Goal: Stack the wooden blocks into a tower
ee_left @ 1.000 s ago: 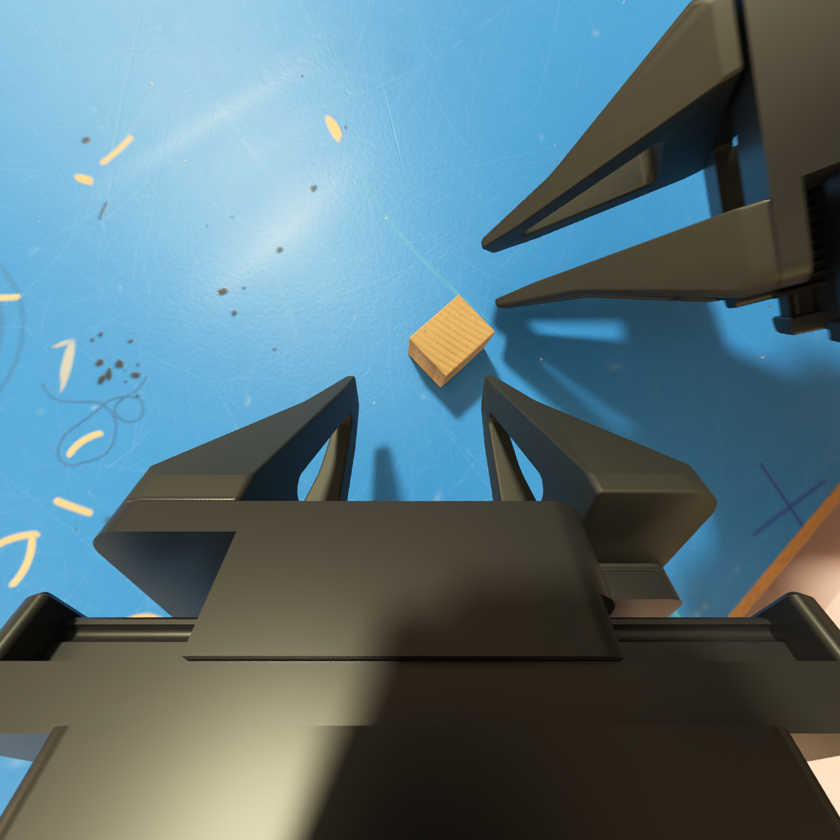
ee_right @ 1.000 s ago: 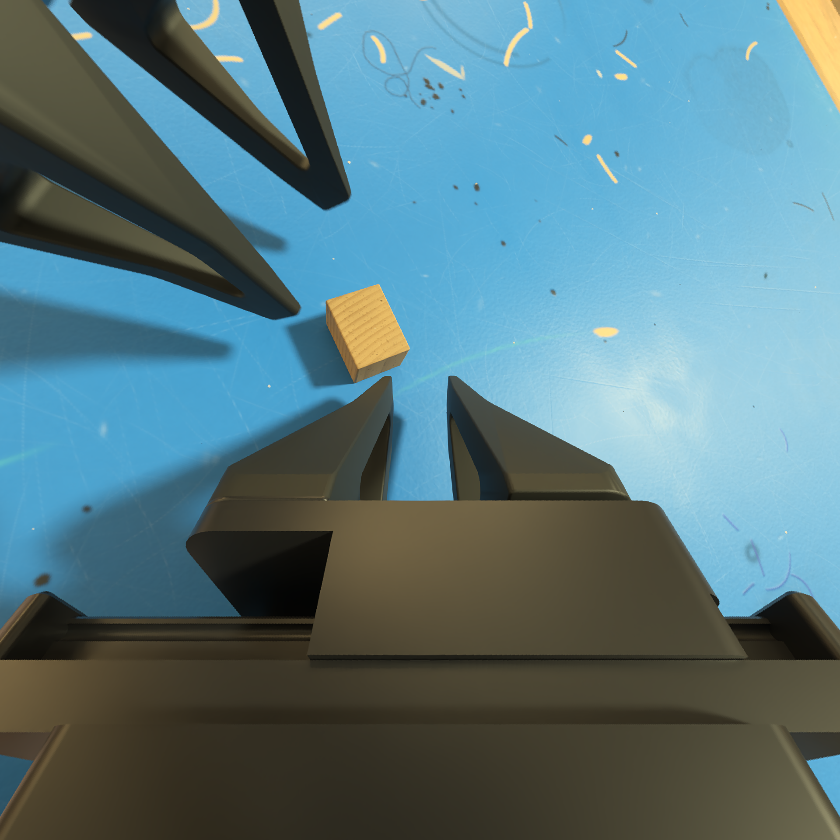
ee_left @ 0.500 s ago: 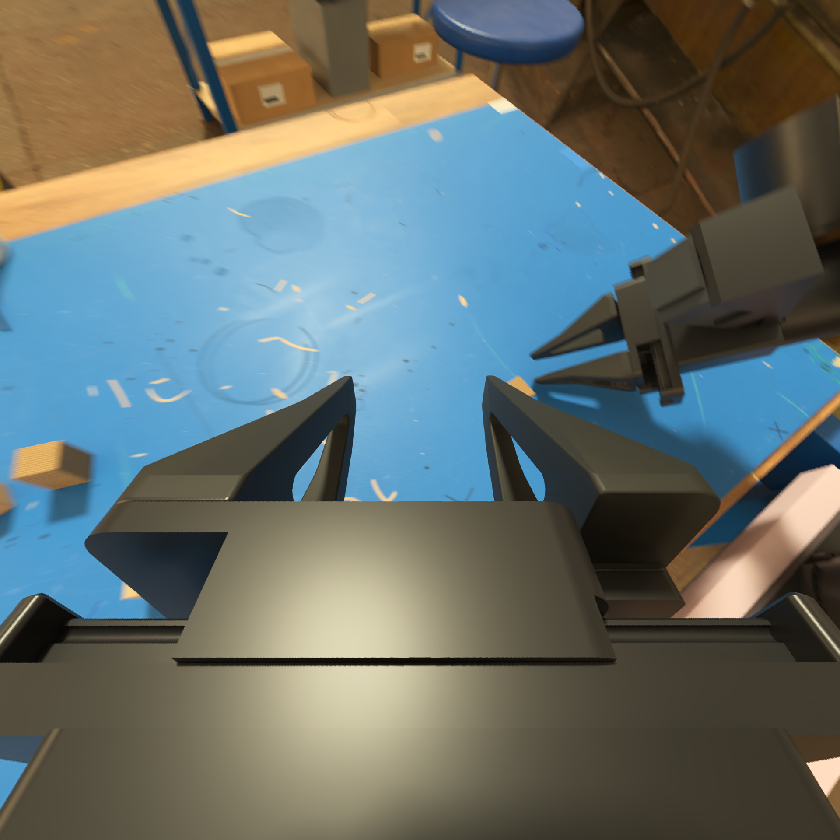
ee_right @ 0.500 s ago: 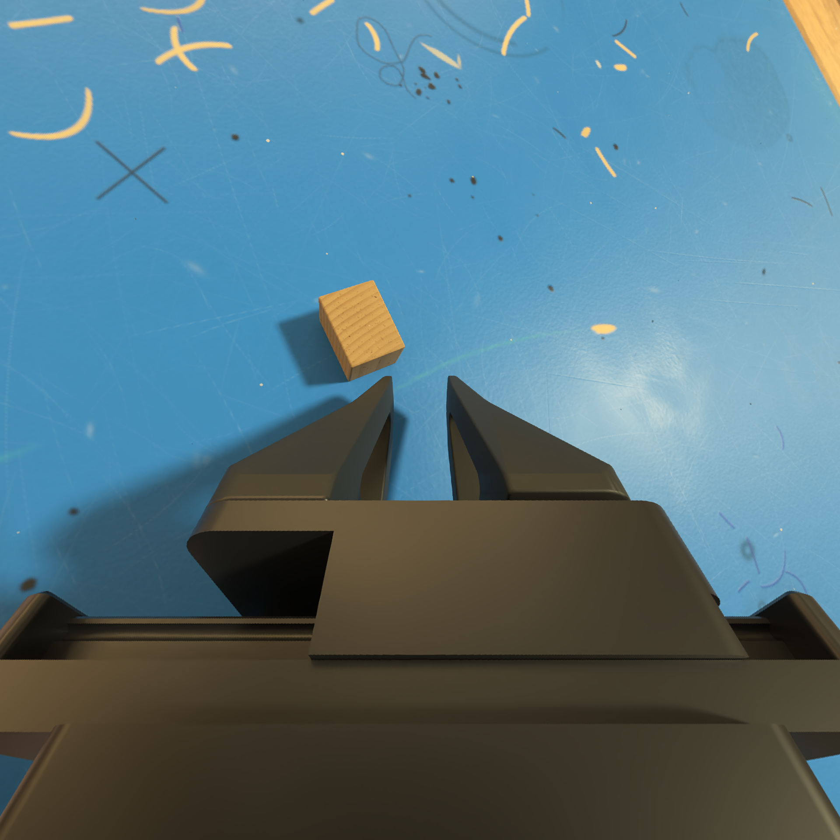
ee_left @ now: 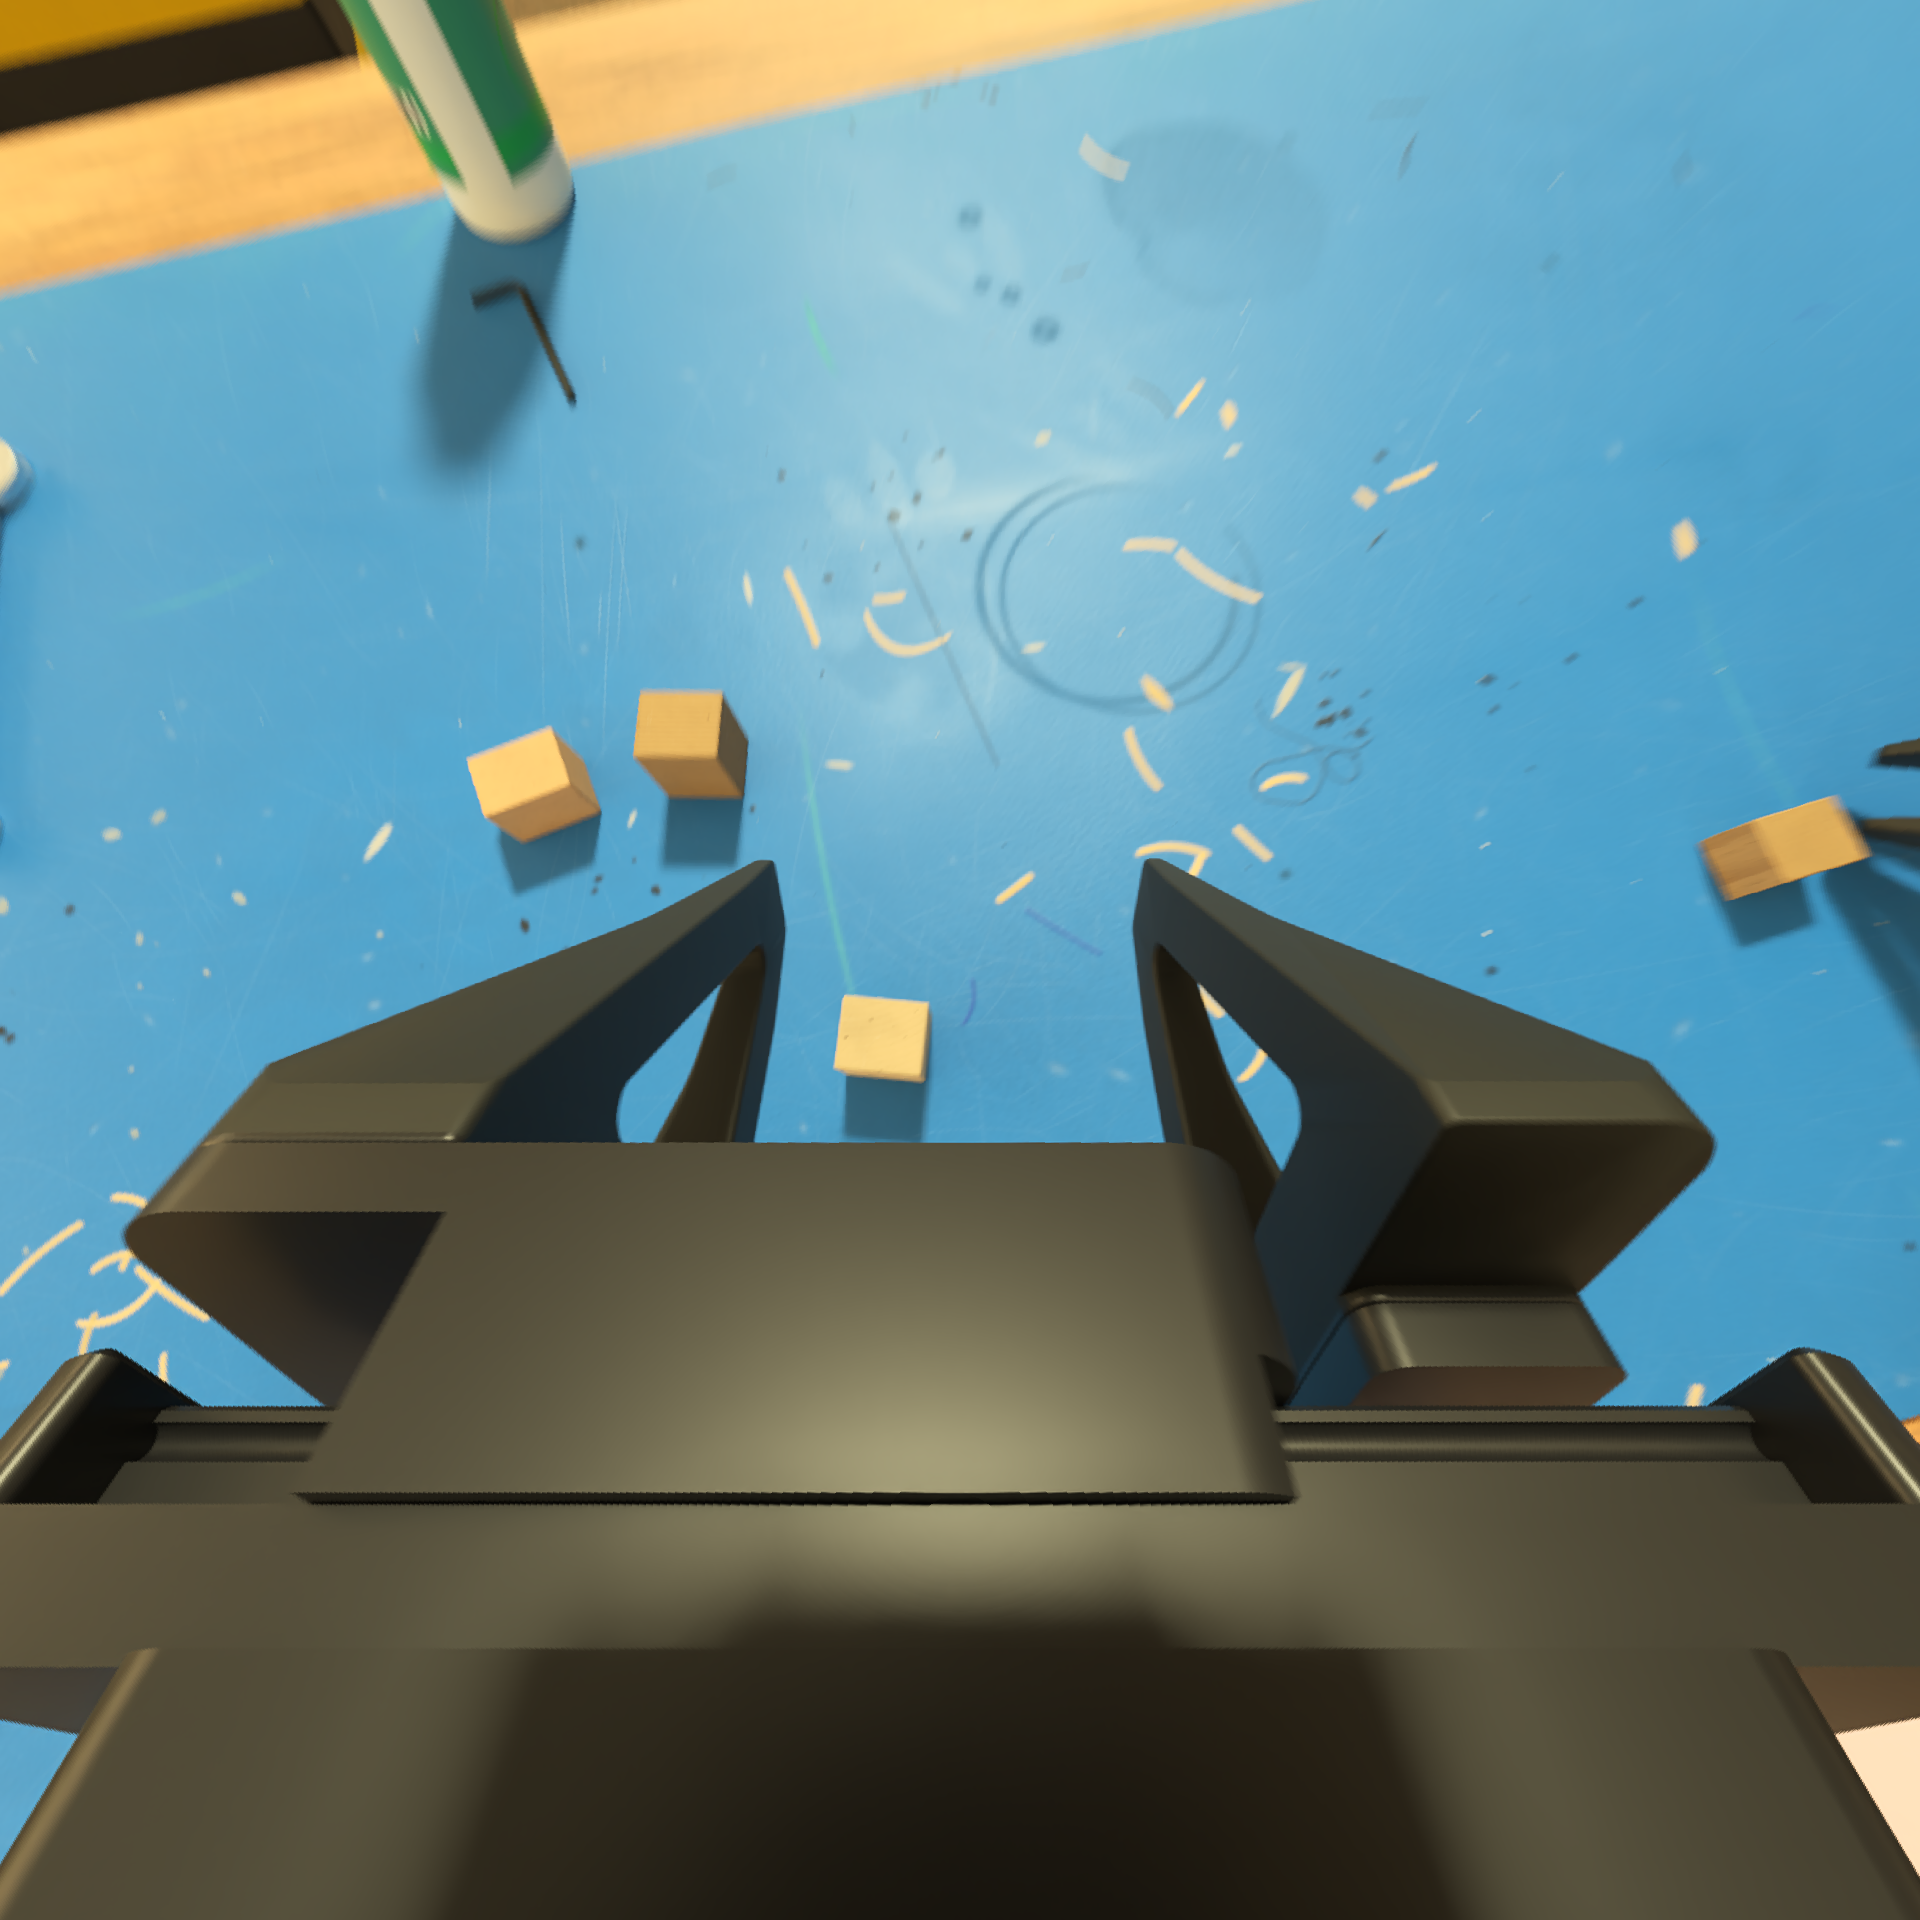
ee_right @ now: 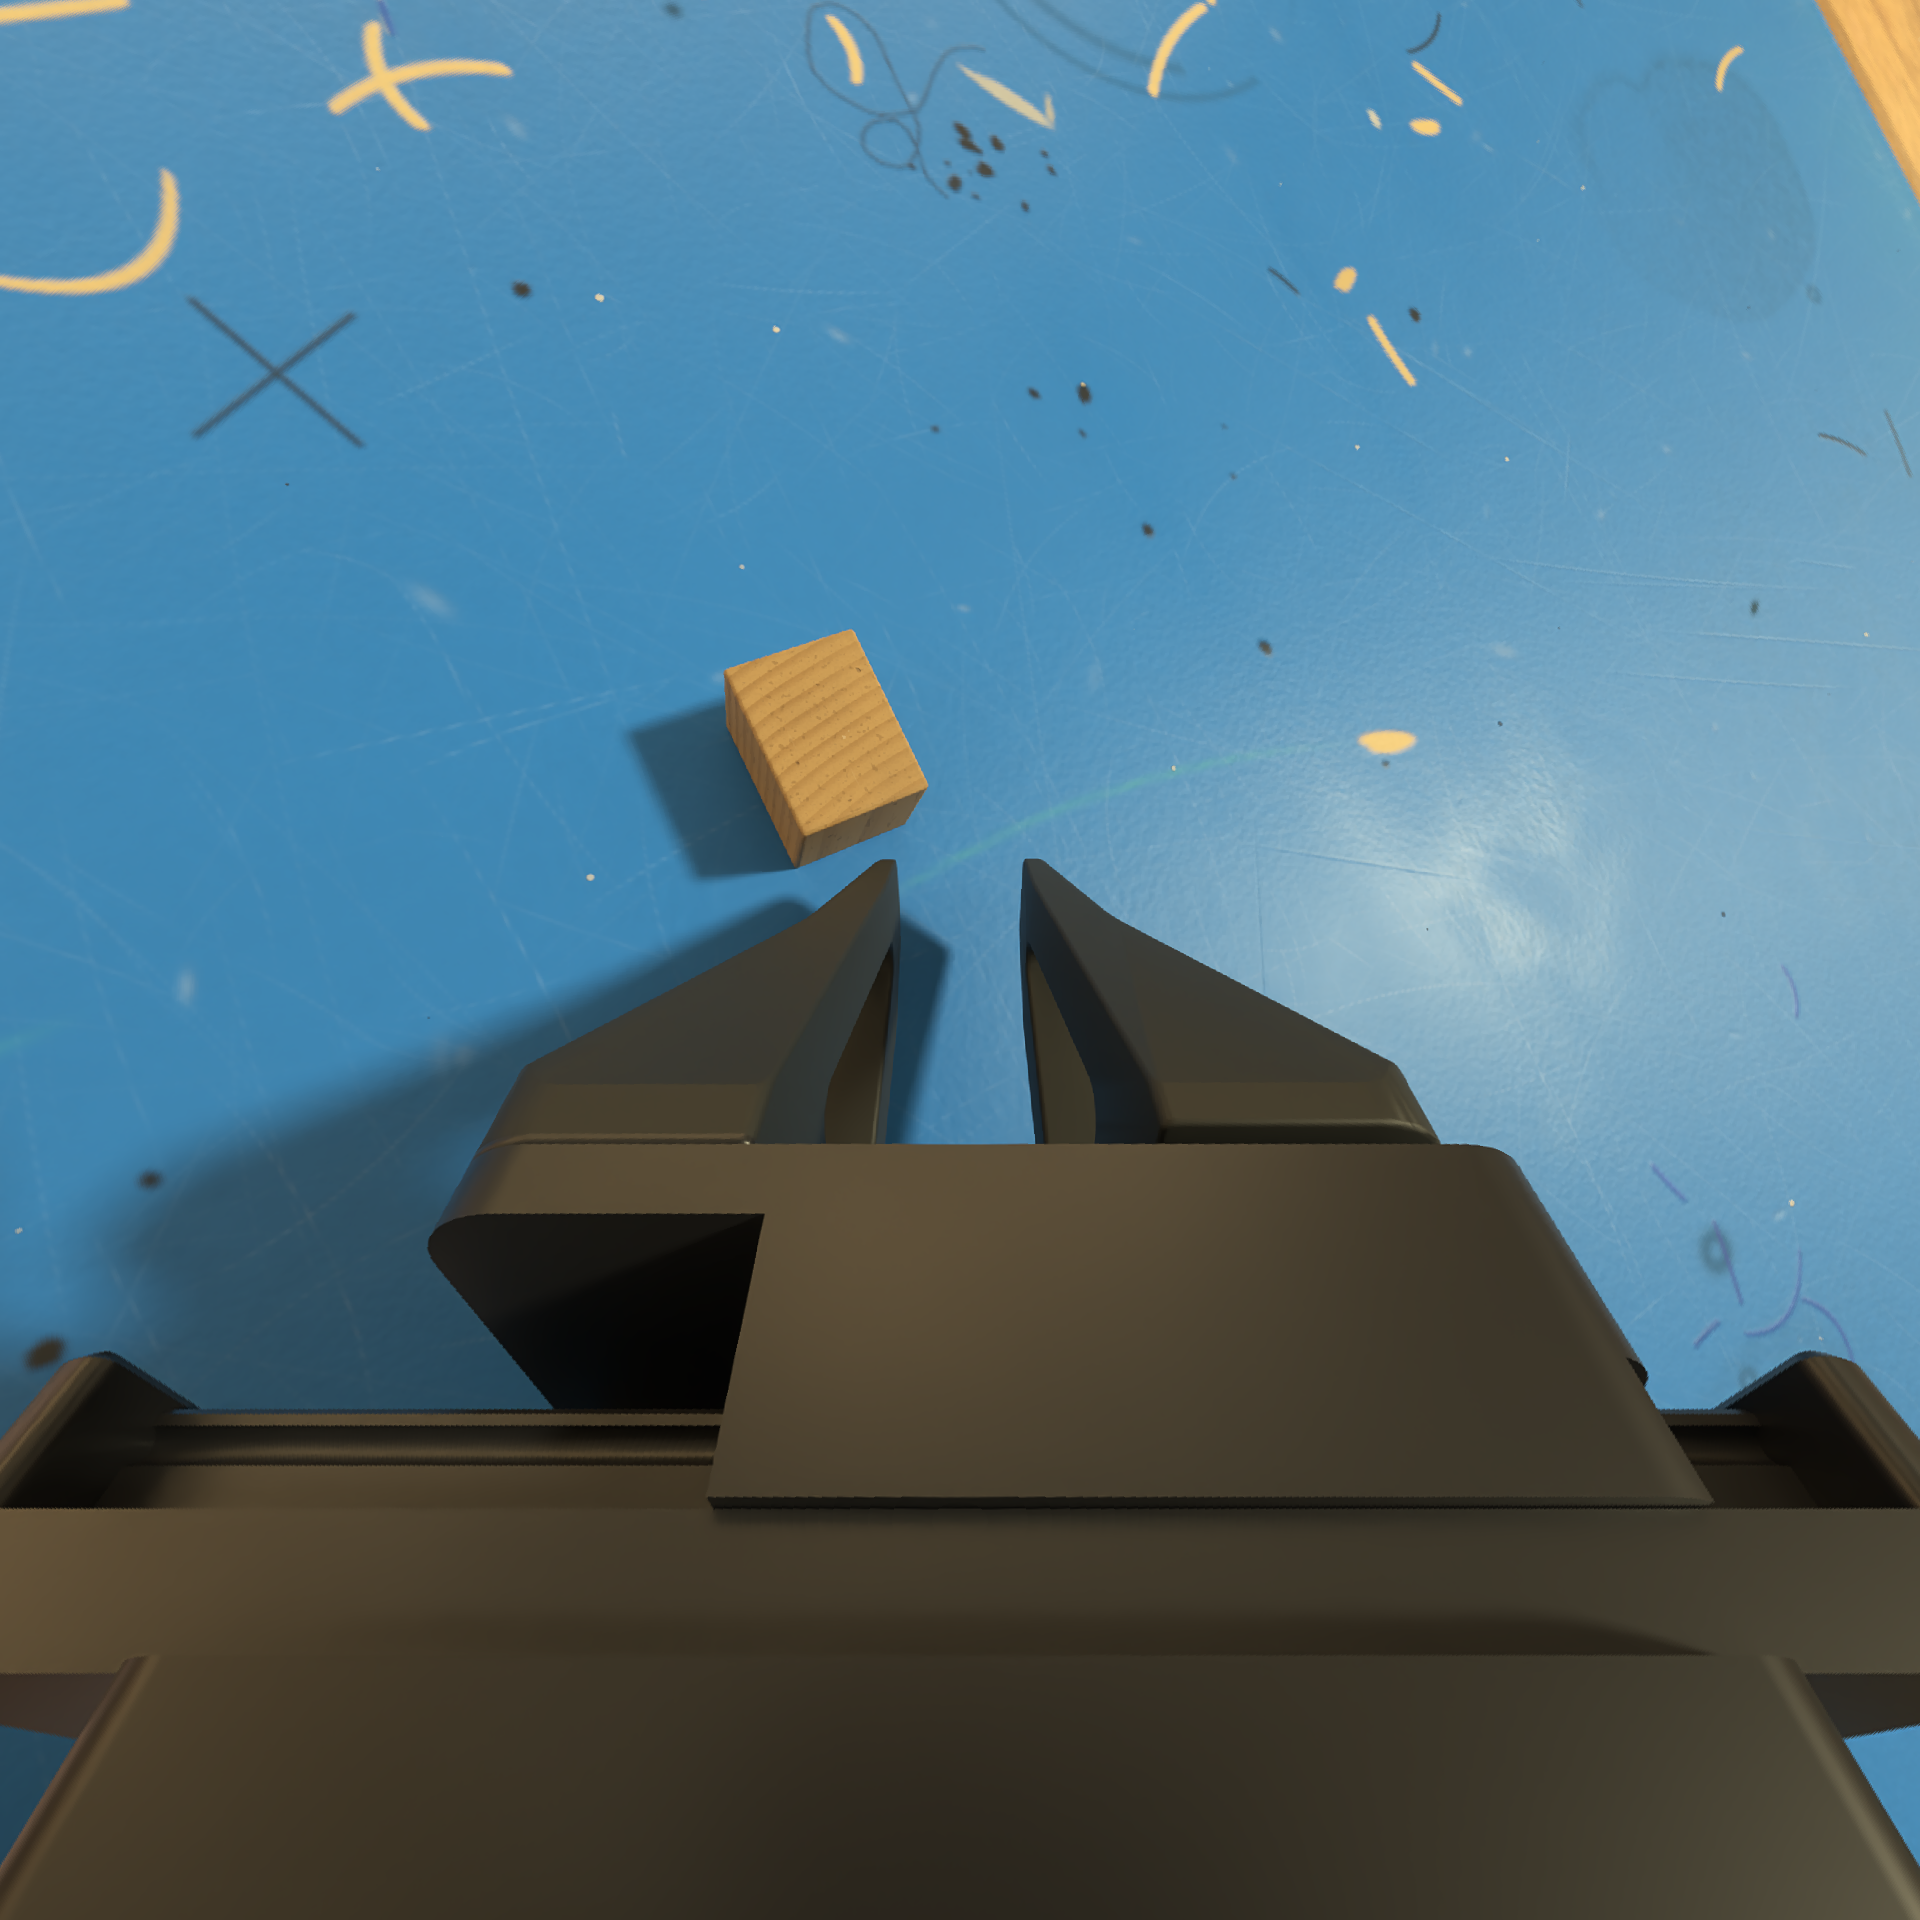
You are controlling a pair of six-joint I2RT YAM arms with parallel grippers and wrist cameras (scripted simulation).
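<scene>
In the left wrist view my left gripper [ee_left: 958, 873] is open and empty above the blue mat [ee_left: 1455, 312]. A small wooden block [ee_left: 881, 1037] lies on the mat between and below its fingers. Two more blocks [ee_left: 532, 782] [ee_left: 691, 743] lie close together ahead to the left. A fourth block [ee_left: 1782, 847] lies at the far right, beside the right gripper's fingertips [ee_left: 1896, 826]. In the right wrist view my right gripper [ee_right: 958, 868] is empty, its jaws only narrowly apart. That block [ee_right: 824, 743] lies just ahead-left of its left fingertip, apart from it.
A green and white bottle [ee_left: 499, 125] stands at the mat's far edge by the wooden table border [ee_left: 208, 197]. A black hex key [ee_left: 535, 338] lies next to it. Wood shavings and pen marks cover the mat. The table's wooden edge [ee_right: 1886, 83] shows at the top right.
My left gripper has swung away from the block by the right gripper and now looks down on three other blocks. It has left the right wrist view. The right gripper has barely moved.
</scene>
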